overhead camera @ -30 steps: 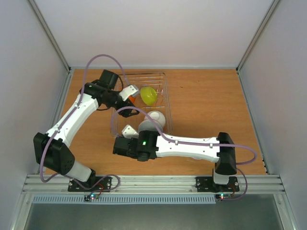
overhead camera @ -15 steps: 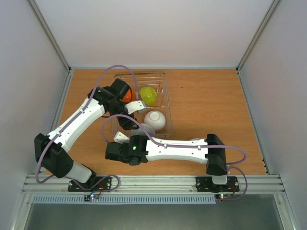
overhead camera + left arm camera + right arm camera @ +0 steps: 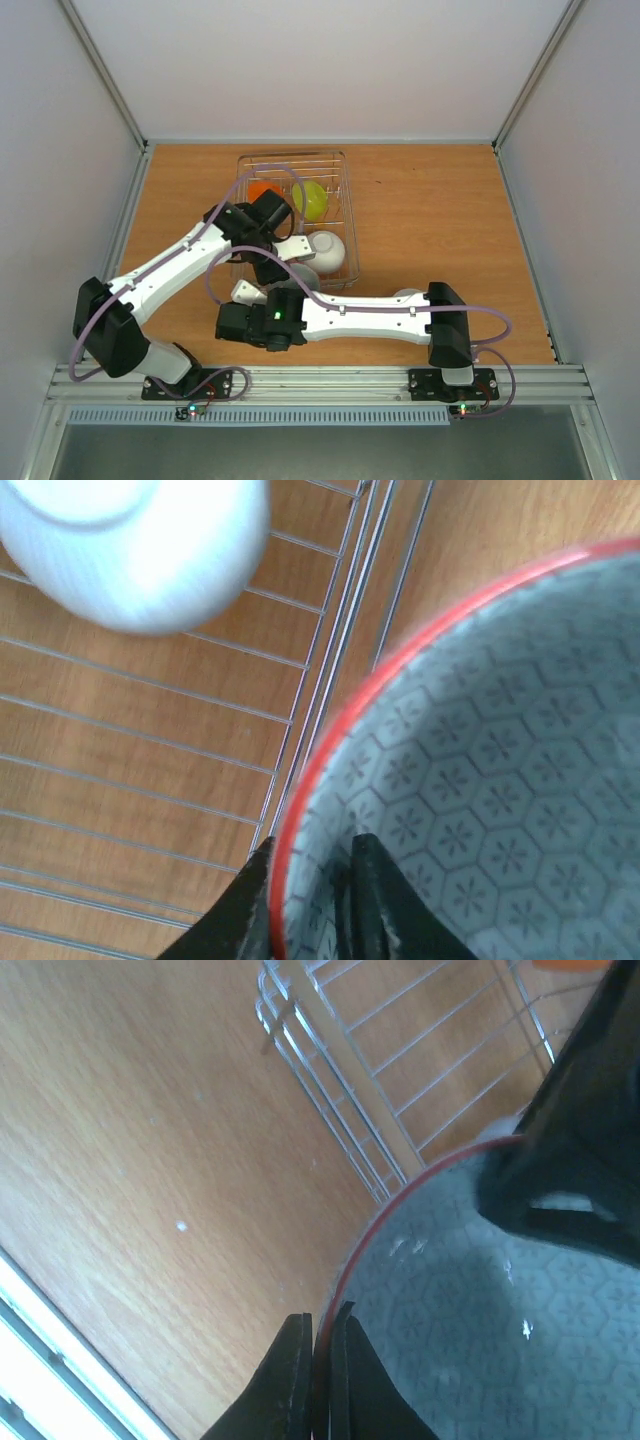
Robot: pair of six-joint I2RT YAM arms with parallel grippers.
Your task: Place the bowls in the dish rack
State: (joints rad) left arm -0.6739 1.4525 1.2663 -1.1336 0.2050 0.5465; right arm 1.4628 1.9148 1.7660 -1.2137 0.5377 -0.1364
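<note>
Two arms are meeting at the near-left corner of the rack [image 3: 295, 154], and from above they are hiding most of what they are working on. That top view is showing the orange bowl [image 3: 262, 190] and the green bowl [image 3: 310, 200] sitting side by side at the far end of the rack, with a white bowl [image 3: 325, 248] nearer, on the right side. The left arm [image 3: 170, 265] is reaching diagonally over the brown surface [image 3: 450, 220] with its wrist bent down at the rack. The right arm [image 3: 370, 315] is lying low and stretched leftward across the front, a green light glowing on its wrist.

The wrist cameras are showing the grey bowl [image 3: 500, 780], which has a red rim and a hexagon pattern inside. It is sitting across the rack's near edge wires, mouth up towards the cameras. I cannot tell whether it is resting or lifted. The left fingers [image 3: 255, 915] are straddling its rim, one outside and one inside and only narrowly parted, but I cannot tell whether they are clamping it. That camera is also catching the white bowl upside down on the rack's wires. The right fingers [image 3: 290, 1380] are pinching the red rim tightly, with the black left wrist looming over the bowl's far side.
</note>
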